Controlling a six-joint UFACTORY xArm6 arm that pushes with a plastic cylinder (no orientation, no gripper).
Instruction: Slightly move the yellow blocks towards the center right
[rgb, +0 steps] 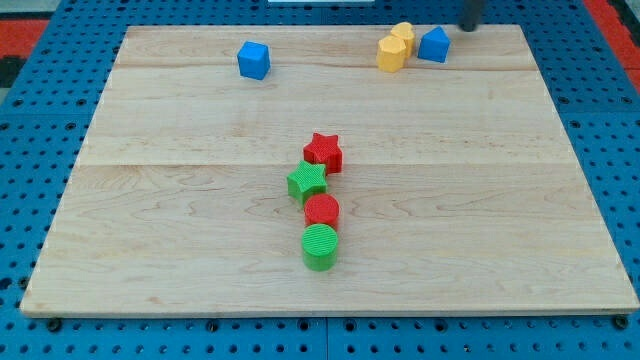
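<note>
Camera view. Two yellow blocks (396, 46) are seen touching each other near the board's top edge, toward its top right corner; the front one is hexagonal. A blue block (434, 44) is just to their right, with a small gap between. The rod is visible only as a dark blur at the top edge, and my tip (468, 25) is judged to lie just beyond the blue block, up and to the view's right. No gripper is fitted, so no open or closed state applies — the rod simply ends bare.

For the step in hand, contact is best made from the top-left side of the yellow pair, so that the push is directed down and right toward the middle of the board's right edge. A short stroke is advised — the blue block is likely to be carried along.

No containers are present; the wooden board (180, 250) alone bears the blocks.
</note>
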